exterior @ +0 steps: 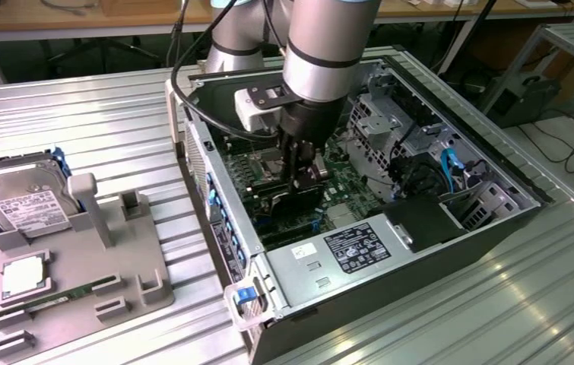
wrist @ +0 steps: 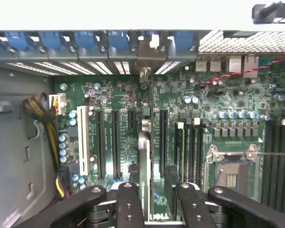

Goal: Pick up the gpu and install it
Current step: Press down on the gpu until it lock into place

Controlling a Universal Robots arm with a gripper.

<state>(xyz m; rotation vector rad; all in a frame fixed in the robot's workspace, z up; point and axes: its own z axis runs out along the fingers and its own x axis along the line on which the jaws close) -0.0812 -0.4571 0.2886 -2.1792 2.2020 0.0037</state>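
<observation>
1. GPU [wrist: 144,161] was observed edge-on in the wrist view, standing upright between the claw's fingers, with its pale metal bracket [wrist: 149,54] lying against the row of rear slot openings of the case.
2. In the exterior view, the gripper [exterior: 303,176] was seen lowered into the open computer case [exterior: 489,228], directly over the green motherboard [exterior: 343,186], with the dark card [exterior: 292,204] just beneath its fingertips.
3. The claw was found part open around the card, its dark fingers [wrist: 129,204] on either side of the thin board; a gap could be made out between the right finger and the card.
4. The card was noted standing among the long black expansion slots [wrist: 115,142], in line with one of them; whether it was fully seated could not be told.
5. On the grey fixture tray [exterior: 74,296], at the exterior view's left, a silver hard drive [exterior: 25,205] and a narrow green memory stick [exterior: 58,298] were recorded, well apart from the case.
</observation>
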